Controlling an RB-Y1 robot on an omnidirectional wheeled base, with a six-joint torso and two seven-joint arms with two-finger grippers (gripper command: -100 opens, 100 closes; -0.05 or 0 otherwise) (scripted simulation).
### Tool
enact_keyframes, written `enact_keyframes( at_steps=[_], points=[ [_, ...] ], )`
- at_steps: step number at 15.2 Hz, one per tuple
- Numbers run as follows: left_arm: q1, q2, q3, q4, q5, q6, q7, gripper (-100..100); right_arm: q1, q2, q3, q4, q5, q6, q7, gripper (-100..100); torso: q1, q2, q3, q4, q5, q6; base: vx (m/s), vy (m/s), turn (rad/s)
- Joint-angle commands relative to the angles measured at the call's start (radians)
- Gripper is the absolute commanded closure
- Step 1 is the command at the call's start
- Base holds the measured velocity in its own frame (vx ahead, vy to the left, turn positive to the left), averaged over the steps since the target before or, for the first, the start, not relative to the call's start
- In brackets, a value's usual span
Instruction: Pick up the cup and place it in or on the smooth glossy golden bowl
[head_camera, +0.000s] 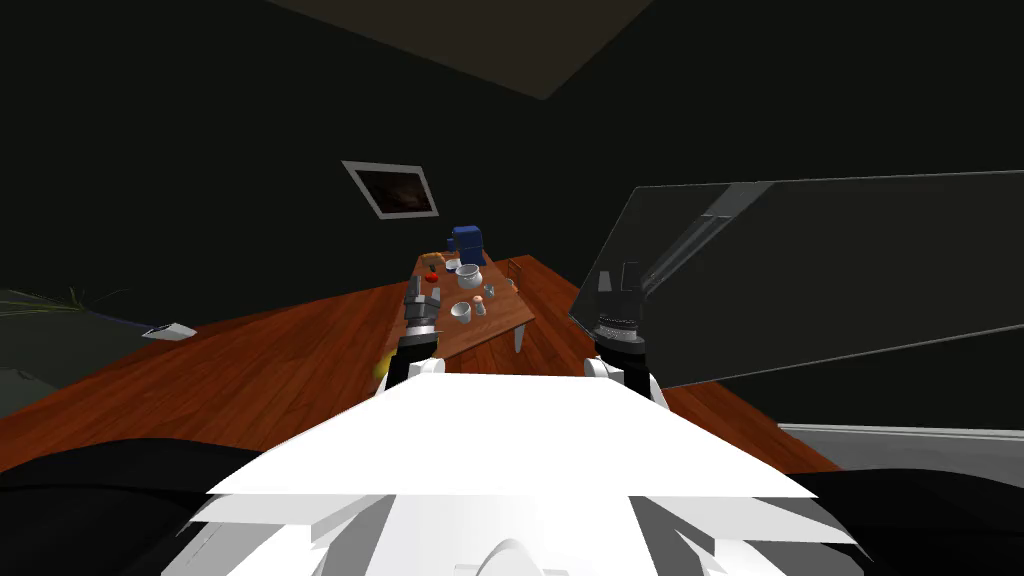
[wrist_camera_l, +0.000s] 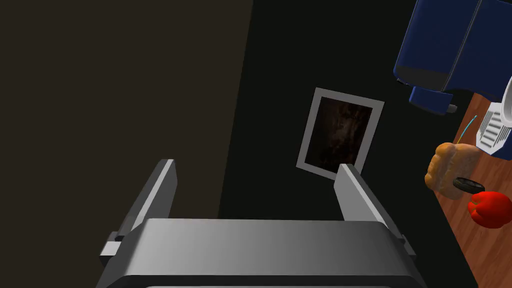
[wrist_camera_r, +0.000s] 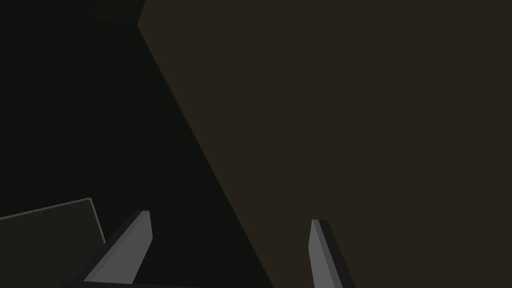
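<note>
While left hand (wrist_camera_l: 256, 165) and right hand (wrist_camera_r: 231, 217) gape empty, round white cup (head_camera: 460, 311) sits on reddish wooden table (head_camera: 505, 312).

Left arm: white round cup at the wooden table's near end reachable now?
Probably yes: the open left gripper hovers close beside the white round cup, nothing between them, but it points past the wooden table and needs re-aiming.

On the wooden table (head_camera: 503, 318), a white cup (head_camera: 460, 311) is set near the near edge (a blue box (head_camera: 467, 243) at the far edge).
</note>
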Motion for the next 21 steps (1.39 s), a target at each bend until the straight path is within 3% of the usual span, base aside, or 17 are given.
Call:
enact_keyframes(
  at_steps=[1,11,21],
  points=[
    [-0.004,0.037,0.016,0.013,0.018,0.04,-0.001,-100,0.0,0.0,0.0,0.0,0.0,0.0,0.0,0,0.0,0.0,0.0,0.0,0.0,0.0,-0.029,0.024,-0.203],
    [-0.017,0.117,0.064,0.057,0.075,0.175,-0.002,-100,0.0,0.0,0.0,0.0,0.0,0.0,0.0,0,0.004,0.004,0.002,0.001,0.001,0.001,-0.059,0.049,-0.177],
    [-0.04,0.218,0.13,0.125,0.159,0.385,0.0,-100,0.0,0.0,0.0,0.0,0.0,0.0,0.0,0,0.004,0.004,0.002,0.001,0.001,0.001,-0.063,0.045,-0.194]
  ],
)
